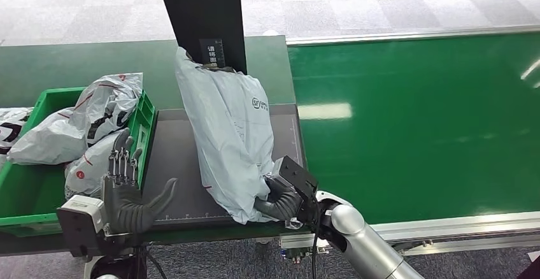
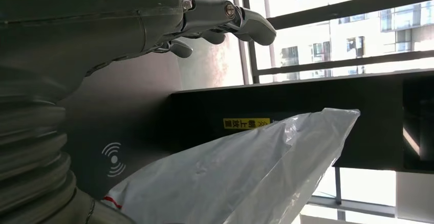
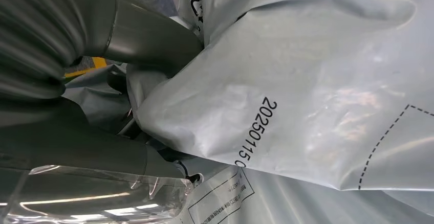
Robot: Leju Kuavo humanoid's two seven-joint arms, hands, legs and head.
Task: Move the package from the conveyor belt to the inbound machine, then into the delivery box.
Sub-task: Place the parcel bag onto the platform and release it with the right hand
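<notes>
- Package (image 1: 226,132): a long grey plastic mailer, held lengthwise over the dark grey platform (image 1: 175,164) of the inbound machine. Its far end sticks up in front of the black upright scanner column (image 1: 204,18); its near end overhangs the platform's front edge slightly.
- Right hand (image 1: 283,196): grasping the near end of the package from the right side. Thumb and fingers are wrapped into the crumpled plastic. The right wrist view confirms this: grey thumb and fingers (image 3: 153,50) press into the folds of the bag, and printed digits show on the film beside them.
- Left hand (image 1: 130,190): holding nothing, fingers spread and pointing upward, thumb stuck out toward the package. It sits at the near left corner of the platform, just beside the green bin's wall, apart from the package.
- In the left wrist view the fingertips (image 2: 251,24) are extended in free air, with the package's end (image 2: 245,178) below them, not touching.
- Green delivery box (image 1: 28,190): left of the platform, holding several other grey-white mailers (image 1: 83,123) piled against its right wall.
- Green conveyor belt (image 1: 420,120): right of the platform, bright reflections on its surface.
- Yellow label (image 2: 246,123) on the black machine housing, text too small to read.
</notes>
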